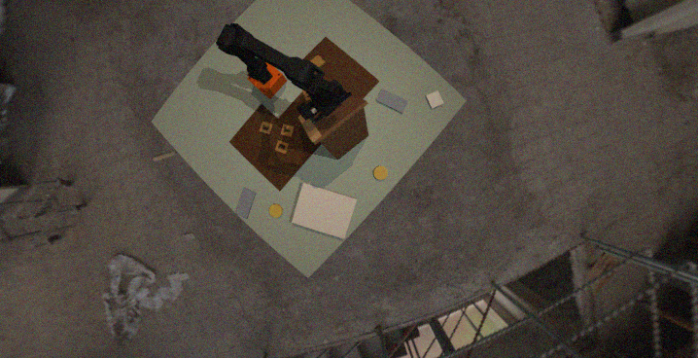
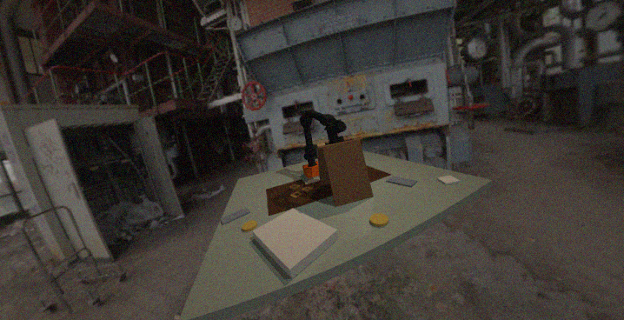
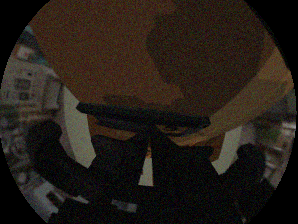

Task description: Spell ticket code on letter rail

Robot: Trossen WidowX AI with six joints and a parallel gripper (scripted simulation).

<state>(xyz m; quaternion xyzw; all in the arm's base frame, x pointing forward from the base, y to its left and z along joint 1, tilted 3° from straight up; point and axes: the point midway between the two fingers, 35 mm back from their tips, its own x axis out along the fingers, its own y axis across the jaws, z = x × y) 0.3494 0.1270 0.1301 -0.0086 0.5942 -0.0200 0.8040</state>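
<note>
The upright brown board [image 1: 349, 135] [image 2: 348, 171] shows its back in the exterior view and fills the top of the wrist view. My gripper [image 3: 151, 126] is shut and empty, close to the dark rail [image 3: 115, 113] across the board's face. The arm and gripper hide most of the rail in the top view, so its letters cannot be read. Three tan letter tiles, one [image 1: 265, 126], another [image 1: 287, 129] and a third [image 1: 281, 146], lie on the dark brown mat [image 1: 280, 175]. A tan piece [image 1: 318, 60] lies at the mat's other end. The ticket's code is not readable.
A large pale block [image 1: 324, 210] [image 2: 294, 237], two yellow discs [image 1: 380, 172] [image 1: 275, 210], two grey slabs [image 1: 391, 101] [image 1: 245, 202] and a small white block [image 1: 434, 99] stand on the green counter [image 1: 302, 4]. The orange arm base [image 1: 267, 81] is beside the mat.
</note>
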